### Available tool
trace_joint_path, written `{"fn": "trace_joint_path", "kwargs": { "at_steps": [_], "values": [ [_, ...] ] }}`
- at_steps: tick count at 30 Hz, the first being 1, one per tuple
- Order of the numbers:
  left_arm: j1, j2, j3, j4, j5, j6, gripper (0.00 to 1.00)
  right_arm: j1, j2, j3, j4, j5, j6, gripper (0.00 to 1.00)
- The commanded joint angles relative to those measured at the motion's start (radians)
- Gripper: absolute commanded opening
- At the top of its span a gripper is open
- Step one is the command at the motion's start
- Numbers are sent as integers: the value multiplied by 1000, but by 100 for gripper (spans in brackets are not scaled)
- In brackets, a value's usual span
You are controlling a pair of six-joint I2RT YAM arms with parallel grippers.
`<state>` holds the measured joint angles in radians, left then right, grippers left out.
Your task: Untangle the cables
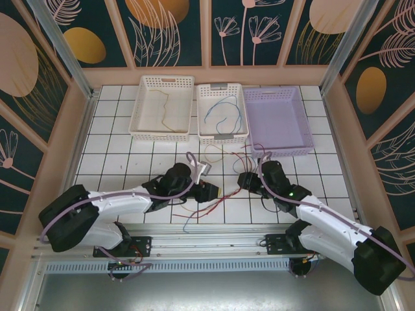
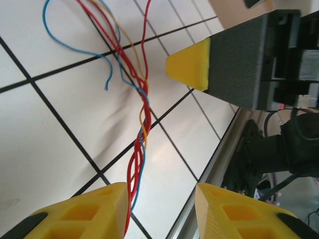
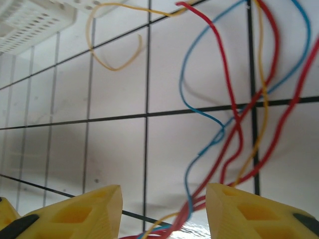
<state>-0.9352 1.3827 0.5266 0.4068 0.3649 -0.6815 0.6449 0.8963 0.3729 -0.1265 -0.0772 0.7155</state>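
The cables (image 1: 217, 197) are thin red, blue and yellow wires tangled on the tiled table between my two grippers, with loose ends trailing toward the near edge. My left gripper (image 1: 211, 191) is open. In the left wrist view a twisted red, blue and yellow bundle (image 2: 140, 134) runs down along the inner edge of its left finger (image 2: 99, 211). My right gripper (image 1: 245, 180) is open too, close to the left one. In the right wrist view the crossing wires (image 3: 237, 119) pass between the open fingers (image 3: 163, 191) near the right one. Neither gripper pinches a wire.
Three baskets stand in a row at the back: a white one (image 1: 162, 107) holding a yellow wire, a narrower white one (image 1: 222, 113) holding blue wires, and a purple one (image 1: 277, 120). The right gripper's yellow fingertip (image 2: 189, 64) looms in the left wrist view. A metal rail (image 1: 207, 230) borders the near edge.
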Motion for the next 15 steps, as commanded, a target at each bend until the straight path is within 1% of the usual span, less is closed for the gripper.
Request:
{"fn": "trace_joint_path", "kwargs": {
  "at_steps": [1, 6, 11, 12, 14, 15],
  "values": [
    [-6, 50, 34, 5, 29, 13, 41, 14, 28, -5, -35, 20, 19, 47],
    [-14, 123, 57, 9, 35, 14, 40, 28, 94, -41, 64, -25, 43, 47],
    [-18, 181, 76, 26, 57, 13, 40, 34, 220, -31, 136, -52, 41, 40],
    [-21, 186, 76, 33, 60, 10, 40, 35, 244, -27, 153, -59, 42, 38],
    [-25, 194, 76, 45, 69, 8, 39, 38, 280, -13, 175, -72, 40, 28],
    [-27, 194, 76, 51, 73, 6, 39, 39, 290, -2, 176, -68, 38, 17]
  ]
}}
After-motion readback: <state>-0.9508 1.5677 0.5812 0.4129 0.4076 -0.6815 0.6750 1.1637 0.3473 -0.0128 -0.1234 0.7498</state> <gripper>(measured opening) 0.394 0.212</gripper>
